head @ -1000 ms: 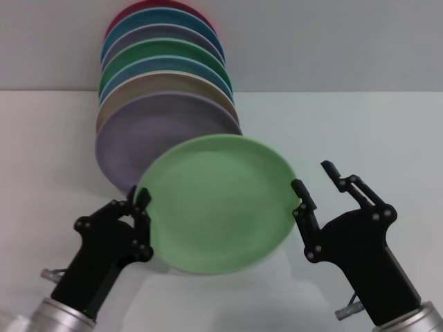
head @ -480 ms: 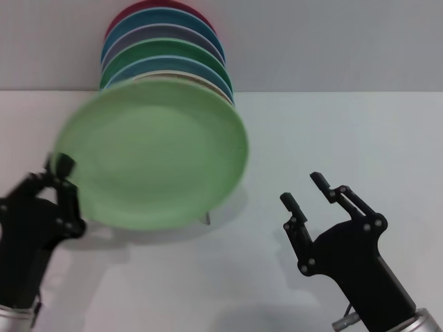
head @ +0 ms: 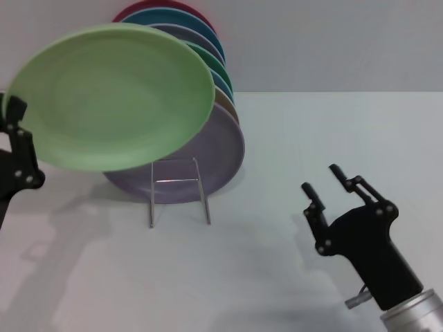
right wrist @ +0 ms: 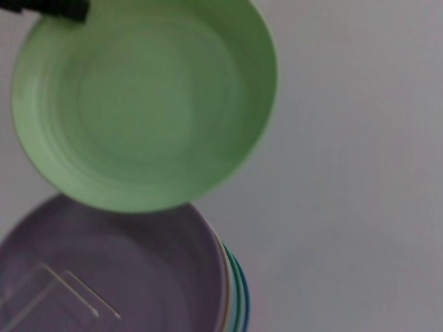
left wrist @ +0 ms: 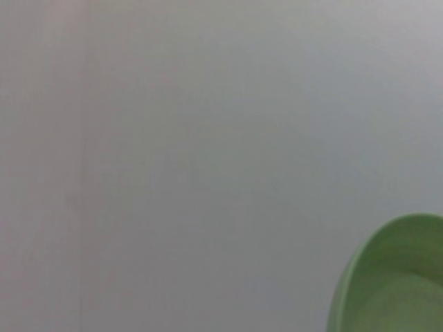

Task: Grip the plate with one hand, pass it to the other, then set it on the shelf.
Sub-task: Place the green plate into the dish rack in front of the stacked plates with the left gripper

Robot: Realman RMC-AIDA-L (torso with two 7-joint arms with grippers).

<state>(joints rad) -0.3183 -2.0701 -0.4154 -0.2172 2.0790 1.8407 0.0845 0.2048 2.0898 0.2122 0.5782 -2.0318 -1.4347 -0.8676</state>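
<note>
Two grippers are seen in the head view. The left gripper (head: 12,117) is at the far left edge, and its dark fingers are clamped on the near-left rim of the pale green plate (head: 114,97), which is held aloft and tilted, its hollow face turned toward the camera. The plate is carried in front of and above the row of racked plates, apart from the table (head: 311,138). The right gripper (head: 324,178) is held low on the right, well apart from the plate, its jaws part open with nothing between them.

The wire plate rack (head: 177,188) stands on the white table, its looped front visible below the held plate. A lilac plate (head: 214,155) is seen foremost in it, with teal, green, blue and dark red rims (head: 216,69) stacked upright behind (only slivers are shown).

In the right wrist view the pale green plate (right wrist: 142,104) is seen above the lilac plate (right wrist: 104,270), a dark fingertip (right wrist: 55,8) touching its rim.
</note>
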